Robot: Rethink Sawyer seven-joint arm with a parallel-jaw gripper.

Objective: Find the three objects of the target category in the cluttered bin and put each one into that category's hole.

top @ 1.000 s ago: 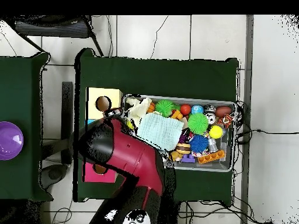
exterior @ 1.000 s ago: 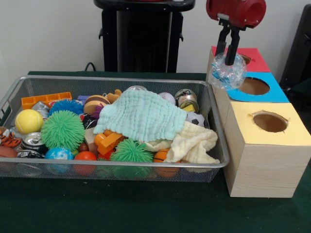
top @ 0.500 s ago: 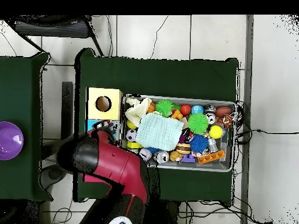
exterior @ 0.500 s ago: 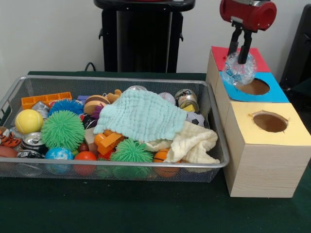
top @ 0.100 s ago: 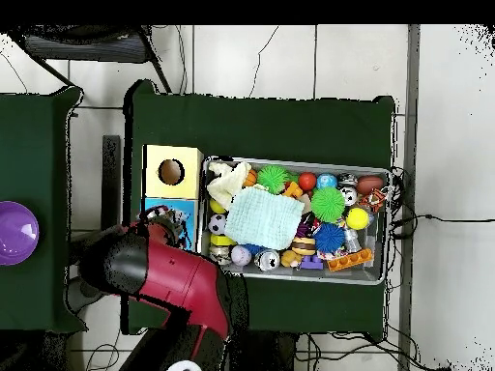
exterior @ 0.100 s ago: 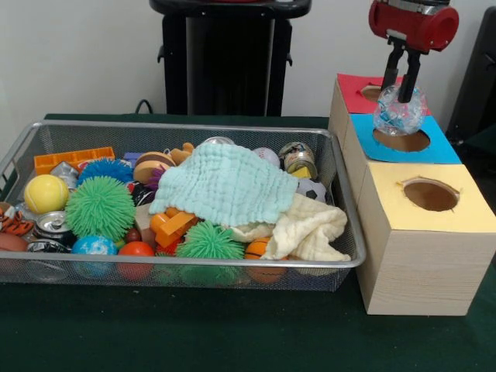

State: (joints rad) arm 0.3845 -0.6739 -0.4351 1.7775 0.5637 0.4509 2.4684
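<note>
fingers (exterior @ 0.100 s ago: 402, 80) clamped on clear ball (exterior @ 0.100 s ago: 399, 113), right over blue hole (exterior @ 0.100 s ago: 401, 140) | front shows the grip; overhead arm (top @ 0.100 s ago: 160, 280) hides it | bin (exterior @ 0.100 s ago: 348, 225) beside the boxes | green worktop (exterior @ 0.100 s ago: 194, 333), white wall, purple bowl (top @ 0.100 s ago: 14, 233) on side table

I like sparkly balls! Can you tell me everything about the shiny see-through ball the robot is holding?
The clear ball looks like see-through plastic with blue and pale flecks inside, round and glossy. The gripper pinches it from above with two black fingers, so it hangs in the air. It sits just over the round hole in the blue-topped box, touching nothing but the fingers, as far as the front view shows.
</note>
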